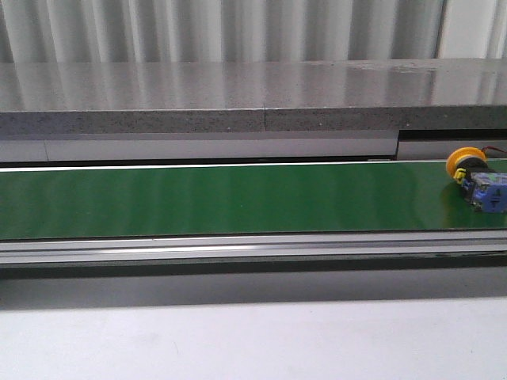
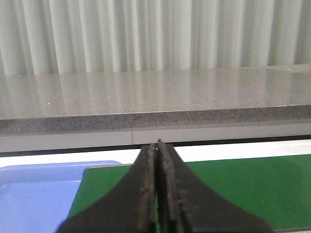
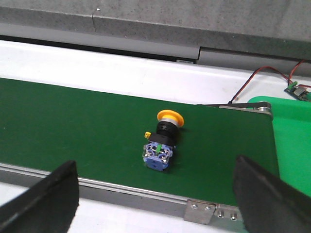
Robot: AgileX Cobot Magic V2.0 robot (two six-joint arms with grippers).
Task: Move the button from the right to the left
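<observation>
1. Button – one item, lying on its side on the green conveyor belt at the far right end in the front view; orange cap toward the back wall, blue-and-white body toward me. In my right wrist view the button lies ahead of my right pincer, roughly centred between its two fingers and apart from both.
2. Right pincer – spread wide, holding nothing; only the two dark fingertips show, one at each lower corner, above the near edge of the belt.
3. Left pincer – pads pressed together with no visible gap, nothing between them; the tips point toward the grey speckled ledge.
4. Blue tray – beside my left pincer, adjoining the belt's end.
5. Red and black wires – beyond my right pincer, past the belt's end, leading to a small circuit board
6. Neither pincer appears in the front view
</observation>
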